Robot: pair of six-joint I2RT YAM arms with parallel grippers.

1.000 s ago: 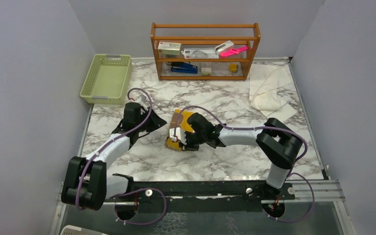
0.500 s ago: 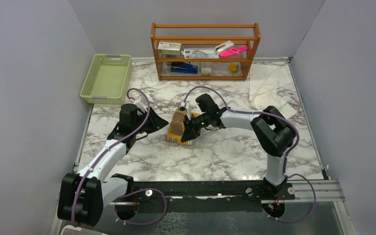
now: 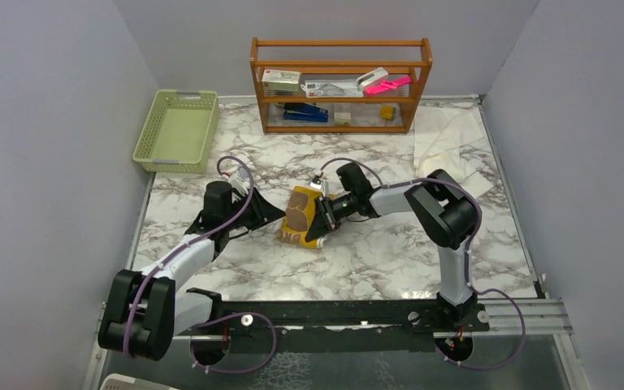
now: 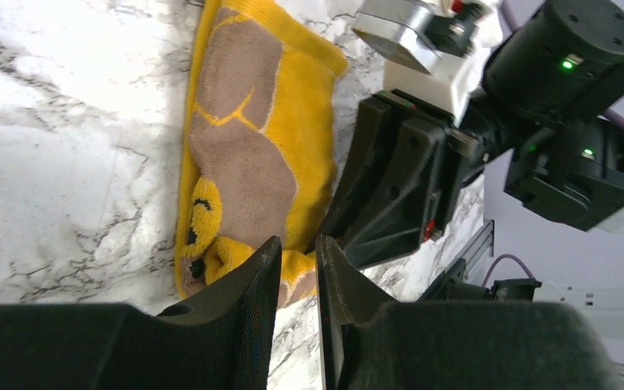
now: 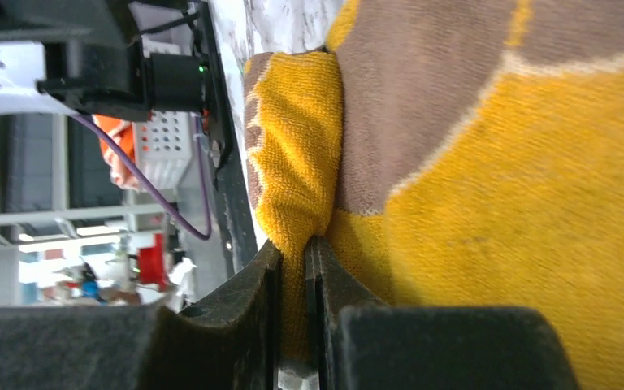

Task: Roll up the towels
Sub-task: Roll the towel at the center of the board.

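1. The right tool (image 5: 294, 242) is shut tight on a fold of the yellow towel (image 5: 471, 268) — the cloth is pinched in its jaws.
2. The yellow towel lies on the bench (image 3: 374, 252), folded small, with brown patches on top. It sits between the two tools.
3. The left tool (image 4: 296, 244) has only a thin gap. Its tips are right at a corner of the yellow towel, and a bit of yellow shows in the gap. This tool does not pinch the cloth.
4. The two tools point at each other from either side of the yellow towel, and they are near each other.
5. The white towel (image 3: 447, 146) lies crumpled on the bench, well apart from both tools — far behind the right tool.
6. A green basket (image 3: 150, 138) sits well behind the left tool. A wooden shelf (image 3: 341, 45) stands at the back of the bench, far from both tools.
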